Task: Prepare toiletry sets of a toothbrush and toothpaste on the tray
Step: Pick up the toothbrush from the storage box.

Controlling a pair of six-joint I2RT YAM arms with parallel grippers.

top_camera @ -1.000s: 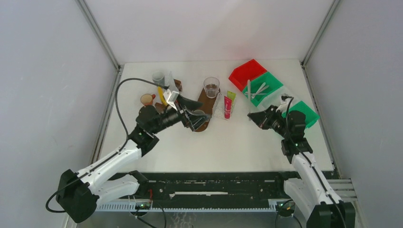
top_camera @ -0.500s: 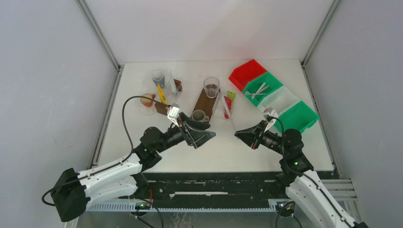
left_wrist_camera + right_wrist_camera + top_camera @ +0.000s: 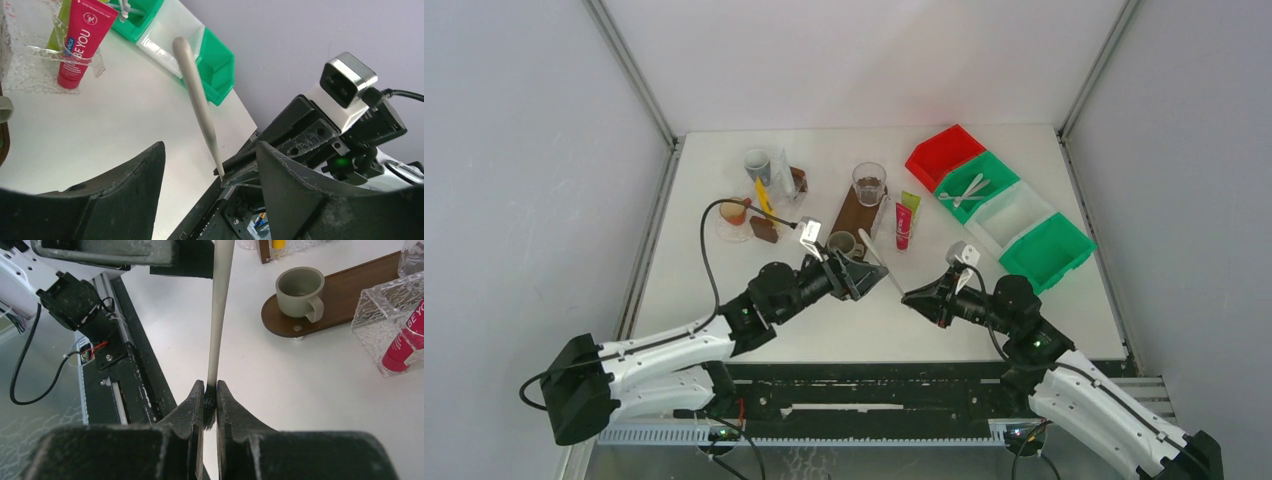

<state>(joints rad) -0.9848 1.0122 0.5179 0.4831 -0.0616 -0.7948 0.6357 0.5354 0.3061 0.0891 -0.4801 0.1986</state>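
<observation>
Both arms pulling back toward 6 o'clock edge lol, now meeting mid-table. Left gripper hanging spread, fingers flanking toothbrush, not touching. Right gripper pinching toothbrush's near end tight. Pink toothpaste lying in clear holder at 12 o'clock from grippers, green toothpaste sitting just beyond.

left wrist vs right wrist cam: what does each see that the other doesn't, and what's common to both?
Only left wrist: green bins, pale bin, the right arm's camera, and the left gripper with jaws open either side of the toothbrush. Only right wrist: whole grey cup standing on the brown tray. Both: the toothbrush, the right gripper with jaws shut on its end, the pink toothpaste at its clear holder, the white table.
</observation>
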